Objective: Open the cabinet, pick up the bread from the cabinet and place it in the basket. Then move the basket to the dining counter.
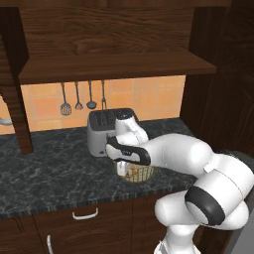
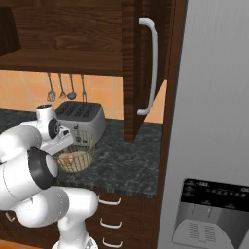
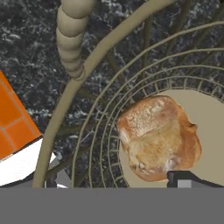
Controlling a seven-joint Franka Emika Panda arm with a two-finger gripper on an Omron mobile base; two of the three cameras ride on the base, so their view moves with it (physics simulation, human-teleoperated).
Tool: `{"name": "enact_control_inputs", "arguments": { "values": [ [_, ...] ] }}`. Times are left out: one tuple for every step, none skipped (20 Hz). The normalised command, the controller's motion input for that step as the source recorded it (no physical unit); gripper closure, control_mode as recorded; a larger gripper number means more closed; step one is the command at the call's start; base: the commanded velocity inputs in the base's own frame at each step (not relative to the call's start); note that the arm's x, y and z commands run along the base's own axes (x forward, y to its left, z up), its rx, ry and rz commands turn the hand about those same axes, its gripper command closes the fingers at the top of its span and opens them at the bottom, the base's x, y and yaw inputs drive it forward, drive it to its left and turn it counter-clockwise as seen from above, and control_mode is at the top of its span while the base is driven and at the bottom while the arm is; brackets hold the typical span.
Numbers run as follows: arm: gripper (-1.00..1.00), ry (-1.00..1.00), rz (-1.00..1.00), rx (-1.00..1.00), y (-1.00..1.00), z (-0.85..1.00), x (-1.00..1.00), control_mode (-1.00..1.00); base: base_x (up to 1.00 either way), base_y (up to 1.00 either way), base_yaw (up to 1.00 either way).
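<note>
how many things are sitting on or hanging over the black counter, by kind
toaster: 1
basket: 1
bread (lying in the basket): 1
hanging utensils: 4
total: 7

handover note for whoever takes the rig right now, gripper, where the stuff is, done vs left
Gripper: down at the basket rim, one dark fingertip showing by the bread; open or shut cannot be told.
Bread: lying on the pale base inside the basket.
Basket: on the black granite worktop, in front of the toaster.
Cabinet: door open, shelf bare where it shows.
Done: cabinet opened, bread in basket.
Left: grip the basket and carry it to the dining counter.
</note>
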Motion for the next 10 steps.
{"name": "enact_control_inputs", "arguments": {
  "values": [
    [-1.00,0.00,0.11,0.00,-0.33,-0.54,-0.07,-1.00,0.00,0.00,0.00],
    [-1.00,0.00,0.09,0.00,-0.36,-0.54,0.00,-1.00,0.00,0.00,0.00],
    [-1.00,0.00,0.08,0.00,-0.42,-0.57,0.00,-1.00,0.00,0.00,0.00],
    [-1.00,0.00,0.06,0.00,-0.58,-0.67,-0.04,-1.00,0.00,0.00,0.00],
    [1.00,0.00,0.04,0.00,-0.89,-0.58,-0.24,-1.00,0.00,0.00,0.00],
    [1.00,0.00,0.02,0.00,-1.00,-0.62,-0.39,-1.00,0.00,0.00,0.00],
    [1.00,-0.04,0.00,0.00,-0.89,-0.54,-0.34,-1.00,0.00,0.00,0.00],
    [1.00,-0.07,0.00,0.00,-0.71,-0.57,-0.31,-1.00,0.00,0.00,0.00],
    [1.00,-0.08,0.00,0.00,-0.59,-0.56,-0.29,-1.00,0.00,0.00,0.00],
    [1.00,-0.04,0.00,0.00,-0.51,-0.63,-0.18,-1.00,0.00,0.00,0.00]
  ]
}}
